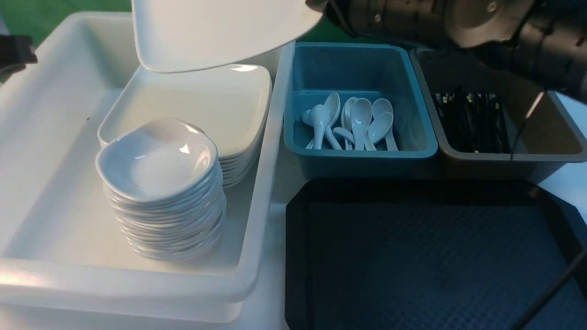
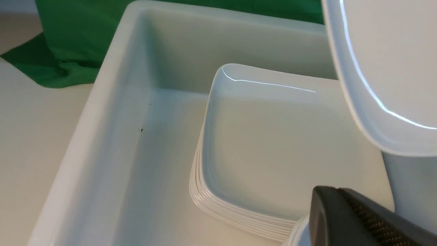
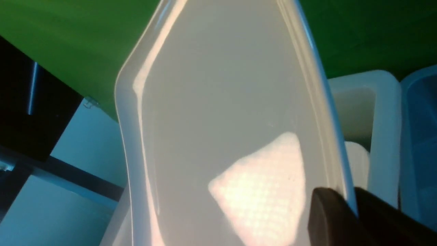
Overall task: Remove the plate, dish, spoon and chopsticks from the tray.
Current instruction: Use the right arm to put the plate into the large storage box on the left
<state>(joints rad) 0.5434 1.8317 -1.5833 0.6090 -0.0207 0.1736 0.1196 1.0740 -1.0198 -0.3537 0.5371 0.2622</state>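
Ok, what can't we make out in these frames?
Plate: front view, upper part cut off by the top edge.
Tray: front view, near end cut off by the bottom edge.
Chopsticks: front view, dark and blurred in their bin; count unclear.
Left jaws: left wrist view, mostly out of frame.

The right arm (image 1: pixel 458 23) reached in high from the right, stretched across toward the left. The right gripper (image 3: pixel 350 208) was clamped on the rim of the plate (image 1: pixel 220 32), a dark finger (image 3: pixel 324 215) on each face, holding it tilted in the air. The left gripper (image 1: pixel 23 54) sat at the far left edge, pointing right, its jaws closed together, with both fingers showing in its wrist view
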